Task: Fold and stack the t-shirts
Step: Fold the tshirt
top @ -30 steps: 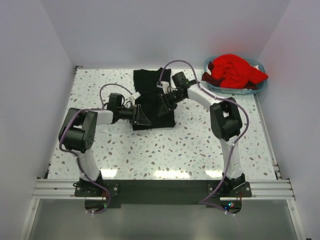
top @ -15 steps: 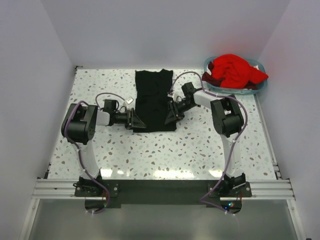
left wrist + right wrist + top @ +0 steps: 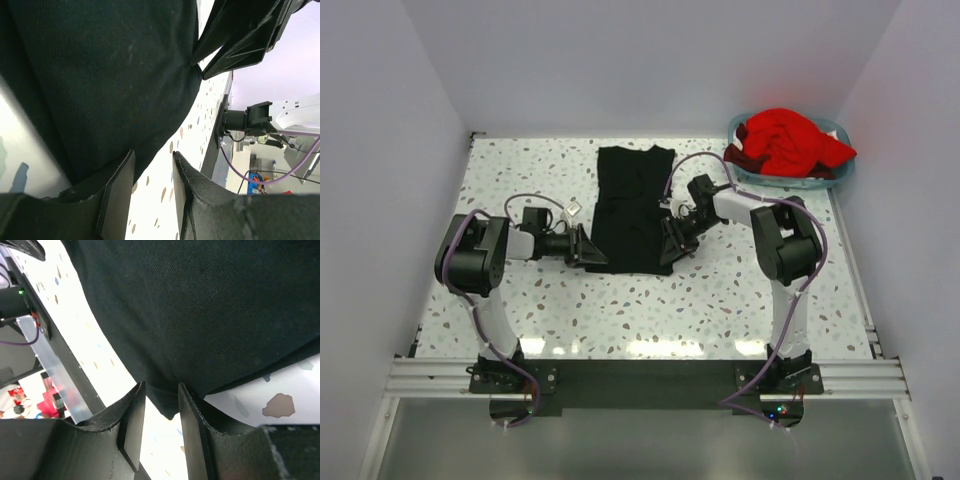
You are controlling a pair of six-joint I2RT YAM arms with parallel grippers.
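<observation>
Two white-and-black robot arms folded low over the table, left gripper and right gripper facing each other, each pair of black fingers narrowly parted, at an edge of the flat black cloth t-shirt

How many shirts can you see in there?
2. A black shirt lies flat mid-table, between the two arms. A red shirt is bunched in the blue basket at the far right corner. The red heap could hide another.

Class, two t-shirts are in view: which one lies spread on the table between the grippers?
The black t-shirt, flat on the table; the red t-shirt sits bunched in the basket.
</observation>
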